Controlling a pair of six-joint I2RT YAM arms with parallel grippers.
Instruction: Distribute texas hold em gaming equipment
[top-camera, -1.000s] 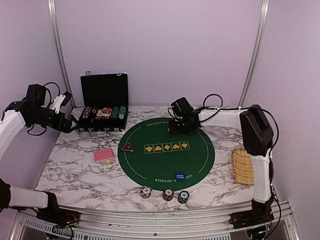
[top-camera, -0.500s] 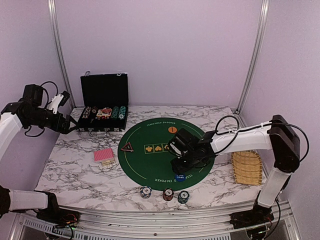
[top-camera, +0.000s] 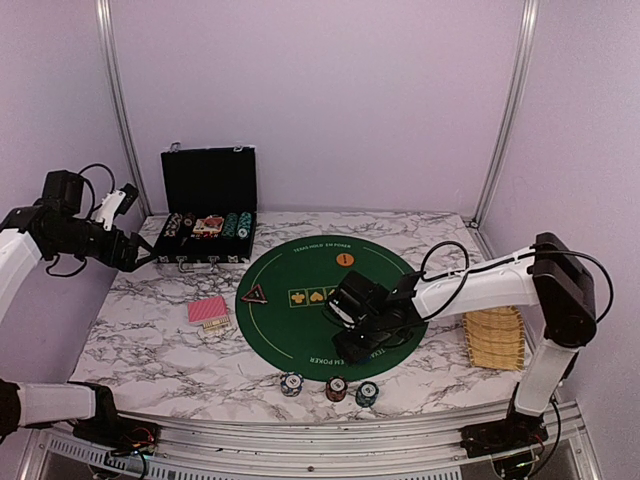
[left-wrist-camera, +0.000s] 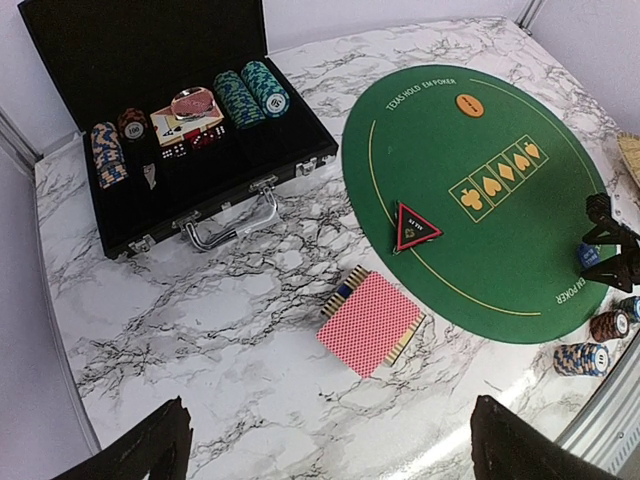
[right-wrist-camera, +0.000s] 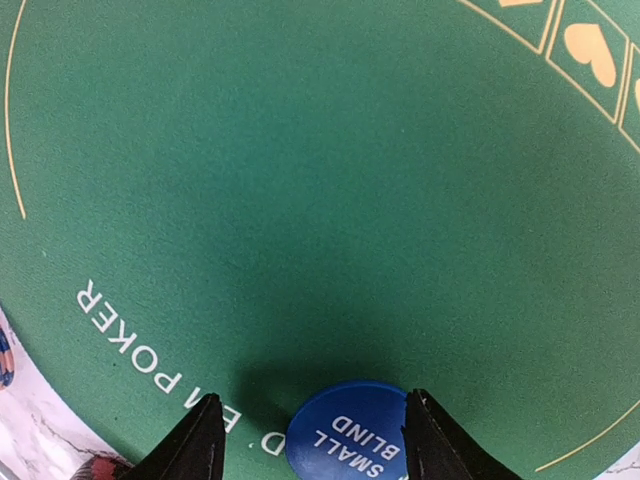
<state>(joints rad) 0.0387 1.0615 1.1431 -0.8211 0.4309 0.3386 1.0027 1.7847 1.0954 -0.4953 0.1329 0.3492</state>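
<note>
A blue "Small Blind" button (right-wrist-camera: 350, 432) lies flat on the green poker mat (right-wrist-camera: 300, 150) near its front edge. My right gripper (right-wrist-camera: 312, 440) is open around the button: the right finger touches its rim and the left finger stands apart. An orange button (top-camera: 344, 259) lies at the mat's far side and a black triangular marker (top-camera: 254, 293) at its left edge. Red-backed cards (left-wrist-camera: 370, 320) lie on the marble left of the mat. Three chip stacks (top-camera: 336, 388) stand in front of the mat. My left gripper (left-wrist-camera: 335, 450) hangs open, high above the table's left side.
The open black case (top-camera: 208, 178) with chips and cards stands at the back left. A woven yellow tray (top-camera: 495, 335) lies at the right edge. The right forearm (top-camera: 470, 290) stretches low across the mat's right side.
My right gripper swung from the mat's far side, where the orange button now lies uncovered, down to the blue button at the near edge. The left arm drifted slightly left.
</note>
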